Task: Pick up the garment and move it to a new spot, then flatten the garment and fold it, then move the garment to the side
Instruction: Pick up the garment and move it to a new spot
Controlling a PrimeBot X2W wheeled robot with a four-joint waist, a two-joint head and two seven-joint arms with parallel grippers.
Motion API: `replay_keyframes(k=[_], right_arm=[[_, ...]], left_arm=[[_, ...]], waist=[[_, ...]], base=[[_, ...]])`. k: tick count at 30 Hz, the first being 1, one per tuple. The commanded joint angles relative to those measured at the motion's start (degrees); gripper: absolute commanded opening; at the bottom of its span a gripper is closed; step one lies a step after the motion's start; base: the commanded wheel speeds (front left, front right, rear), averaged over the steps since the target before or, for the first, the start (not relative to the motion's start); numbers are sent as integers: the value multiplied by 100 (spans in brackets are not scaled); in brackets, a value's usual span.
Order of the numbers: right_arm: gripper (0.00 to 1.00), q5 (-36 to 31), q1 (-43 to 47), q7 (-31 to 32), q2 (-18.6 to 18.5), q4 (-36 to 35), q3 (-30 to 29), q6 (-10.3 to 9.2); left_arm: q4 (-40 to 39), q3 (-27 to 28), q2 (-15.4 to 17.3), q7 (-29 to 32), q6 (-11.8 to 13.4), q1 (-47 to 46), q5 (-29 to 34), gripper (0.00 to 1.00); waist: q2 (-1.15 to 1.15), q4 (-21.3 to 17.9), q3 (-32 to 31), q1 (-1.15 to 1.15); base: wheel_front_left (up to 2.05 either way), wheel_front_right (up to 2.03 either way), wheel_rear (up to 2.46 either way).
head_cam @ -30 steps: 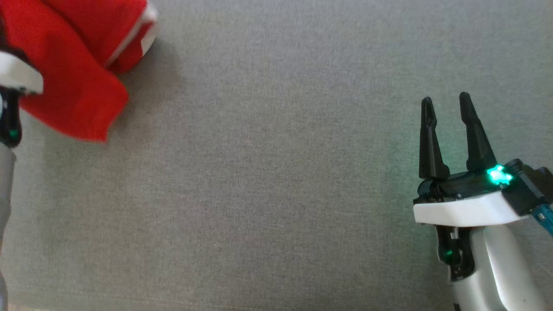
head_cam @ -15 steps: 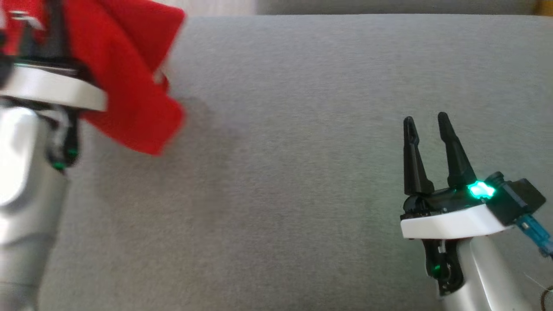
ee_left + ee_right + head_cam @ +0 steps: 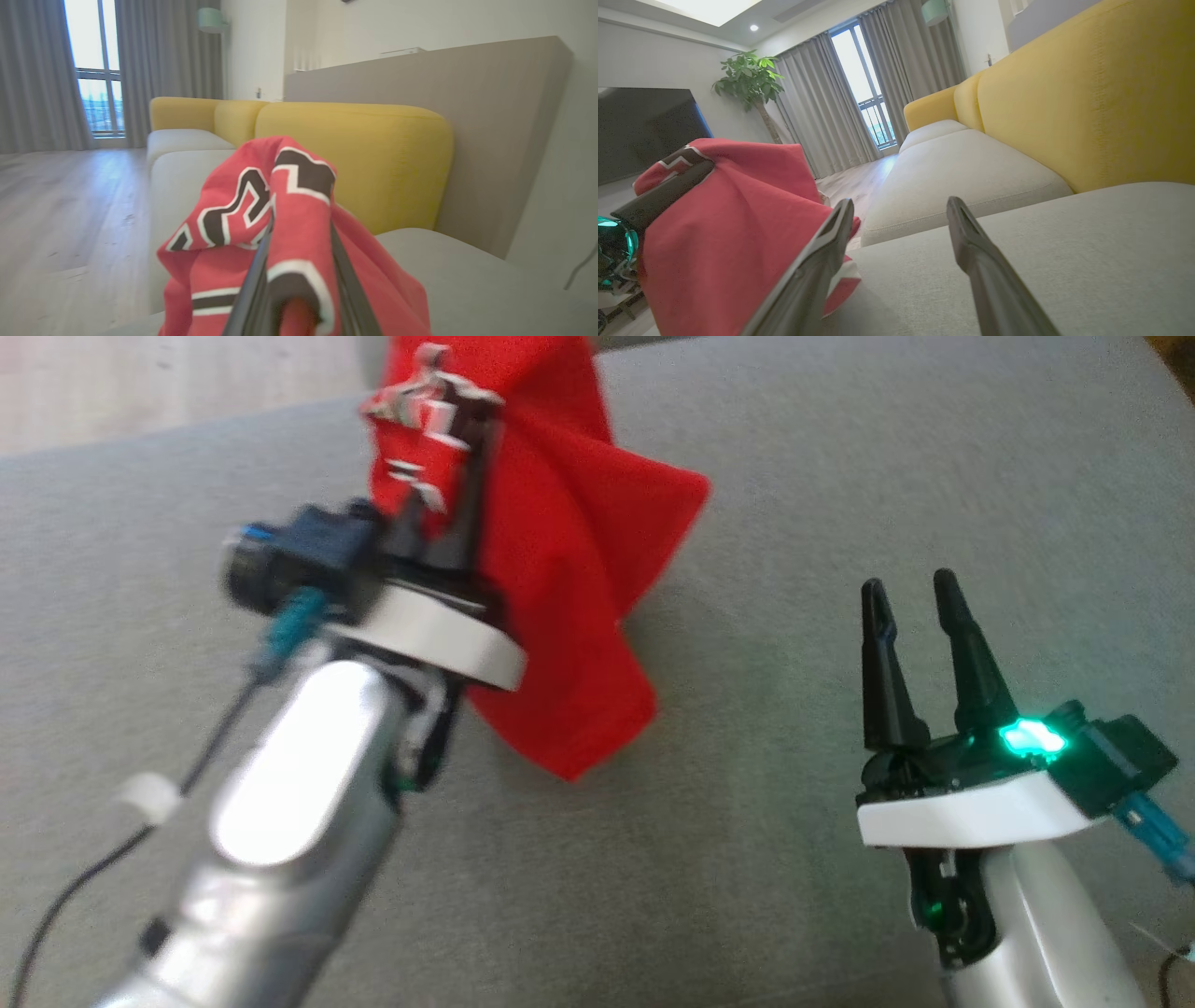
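Hanging from the left gripper (image 3: 301,228), jaws clamped on it: red fabric garment (image 3: 579,569) with black-and-white lettering. Right gripper (image 3: 906,593) jaws parted, empty, above grey sofa cushion (image 3: 747,877).

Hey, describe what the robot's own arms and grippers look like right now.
The left gripper and right gripper each have two long, tapering black fingers on a black base with a white collar, above a glossy silver forearm. A green light glows on the right one. Teal connectors feed cables; the left cable carries a white tag.
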Motion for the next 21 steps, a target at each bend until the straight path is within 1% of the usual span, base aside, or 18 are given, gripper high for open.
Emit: replay_keyframes(k=[1, 4, 7, 8, 9, 12, 14, 18, 21], right_arm=[[100, 47, -231, -36, -14, -220, 120, -4], [100, 49, -263, -36, -14, -233, 97, -4], [100, 57, -309, -36, -14, -245, 106, -4], [100, 70, -329, -36, -14, -253, 117, -4], [100, 82, -350, -36, -14, -263, 130, -4], [100, 111, -400, -36, -14, -304, 128, -4], [100, 117, -396, -36, -14, -336, 78, -4], [100, 15, -341, -36, -14, -320, 29, -4], [100, -103, -278, -36, -14, -286, -43, -4]], left_arm=[[-153, 168, 34, -8, 47, -353, 48, 0], [112, 9, -295, -116, 71, -551, 114, 0], [567, -92, -482, -216, 97, -757, 189, 0], [757, -129, -505, -271, 110, -828, 250, 75], [963, -153, -516, -323, 140, -890, 312, 100], [1464, -135, -524, -544, 182, -1040, 397, 100], [1655, -57, -526, -698, 152, -1072, 349, 100], [1780, 110, -416, -918, 64, -948, 296, 100], [1724, 219, -255, -977, 22, -653, 314, 100]], waist=[[0, -228, 220, 0], [0, -398, 376, 0], [0, -539, 522, 0], [0, -580, 564, 0], [0, -612, 601, 0], [0, -646, 697, 0], [0, -572, 730, 0], [0, -229, 638, 0], [0, 142, 473, 0]], base=[[0, 0, 0], [0, 0, 0], [0, 0, 0], [0, 0, 0], [0, 0, 0], [0, 0, 0], [0, 0, 0], [0, 0, 0], [0, 0, 0]])
